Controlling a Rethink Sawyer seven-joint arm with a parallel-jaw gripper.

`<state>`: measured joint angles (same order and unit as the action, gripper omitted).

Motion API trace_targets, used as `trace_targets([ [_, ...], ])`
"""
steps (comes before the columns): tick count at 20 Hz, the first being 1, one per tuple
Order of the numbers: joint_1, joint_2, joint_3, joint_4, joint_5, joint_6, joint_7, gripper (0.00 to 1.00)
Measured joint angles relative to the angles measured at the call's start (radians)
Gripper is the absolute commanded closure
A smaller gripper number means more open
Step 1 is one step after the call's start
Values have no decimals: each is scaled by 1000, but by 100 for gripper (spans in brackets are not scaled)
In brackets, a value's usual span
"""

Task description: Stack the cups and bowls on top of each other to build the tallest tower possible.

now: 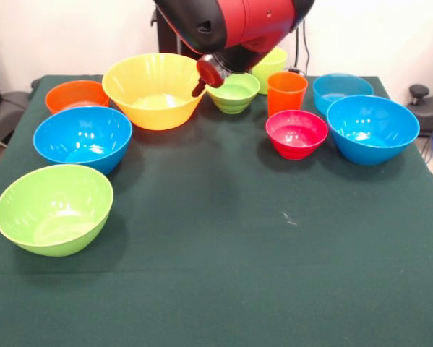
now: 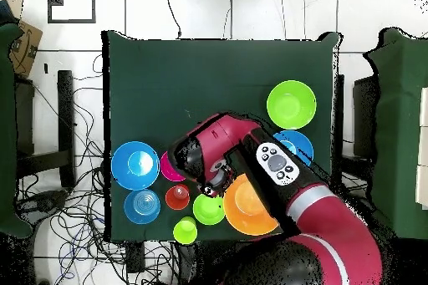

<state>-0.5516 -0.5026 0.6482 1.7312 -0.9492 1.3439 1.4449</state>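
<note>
All bowls and cups stand apart on the green table; none is stacked. At the back are an orange bowl, the largest yellow bowl, a small green bowl, a yellow-green cup, an orange cup and a small blue bowl. Nearer are a red-pink bowl, two blue bowls and a lime green bowl. The red arm hangs high over the back. Its black gripper end shows in the overhead view, beside the small green bowl.
In the overhead view the arm hides the orange bowl and part of one blue bowl. The lime bowl stands next to a blue bowl. Chairs and cables surround the table.
</note>
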Motion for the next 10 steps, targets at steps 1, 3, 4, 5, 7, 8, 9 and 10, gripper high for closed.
trace_targets([
  [1, -6, 0, -2, 6, 0, 0, 0, 0],
  [3, -12, 0, -2, 12, 0, 0, 0, 0],
  [4, -14, 0, -2, 15, 0, 0, 0, 0],
  [5, -20, 0, -2, 21, 0, 0, 0, 0],
  [7, -32, -1, -2, 35, 0, 0, 0, 0],
  [8, -39, -3, -2, 43, 0, -1, 0, 0],
  [9, -47, -4, -2, 52, 0, -2, 0, 0],
  [10, -55, -5, -2, 61, 0, -4, 0, 0],
])
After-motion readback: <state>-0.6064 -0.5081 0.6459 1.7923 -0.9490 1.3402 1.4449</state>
